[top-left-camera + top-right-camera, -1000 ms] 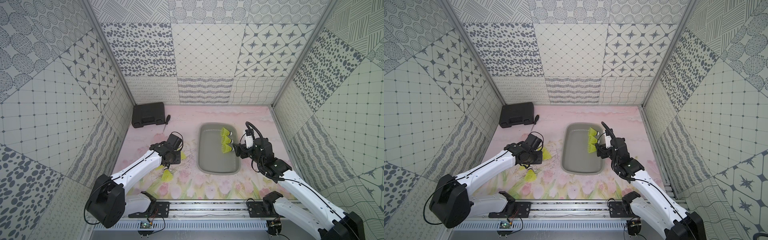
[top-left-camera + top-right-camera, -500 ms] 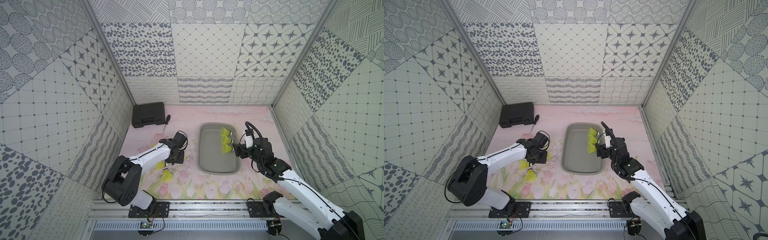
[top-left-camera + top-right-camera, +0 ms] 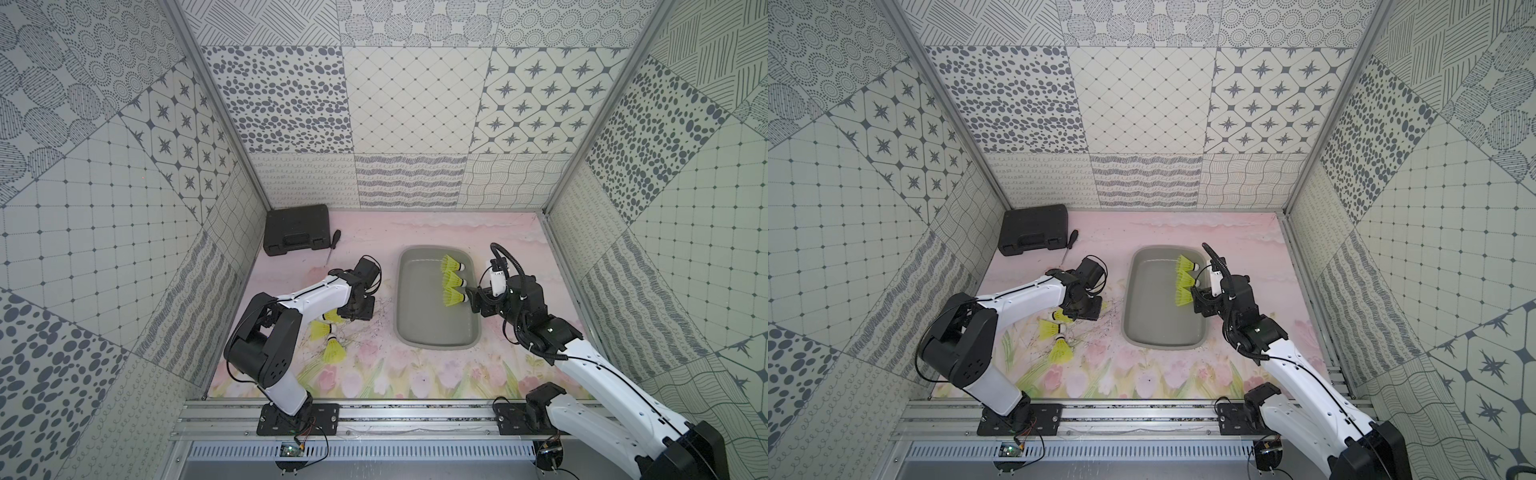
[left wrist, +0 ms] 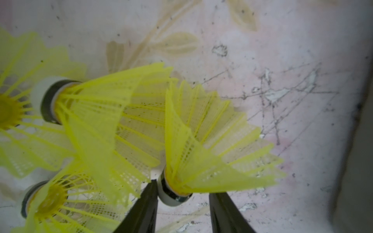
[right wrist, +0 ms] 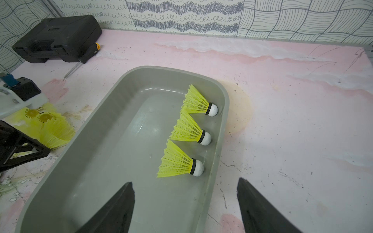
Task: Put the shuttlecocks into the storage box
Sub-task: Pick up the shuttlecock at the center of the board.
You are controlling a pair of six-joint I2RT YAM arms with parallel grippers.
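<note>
Three stowed: shuttlecocks [image 5: 185,132] in box [image 5: 101,161]
Left to move: at least three loose shuttlecocks [image 3: 322,330] on mat [image 3: 415,374]
Left gripper [image 4: 184,188]: jaws astride one cork [image 4: 171,199], not clamped
Right gripper [image 5: 185,181]: spread wide, empty

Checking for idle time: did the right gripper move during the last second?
No. In a top view the right gripper stays over the right wall of the shallow grey plastic tray.
</note>
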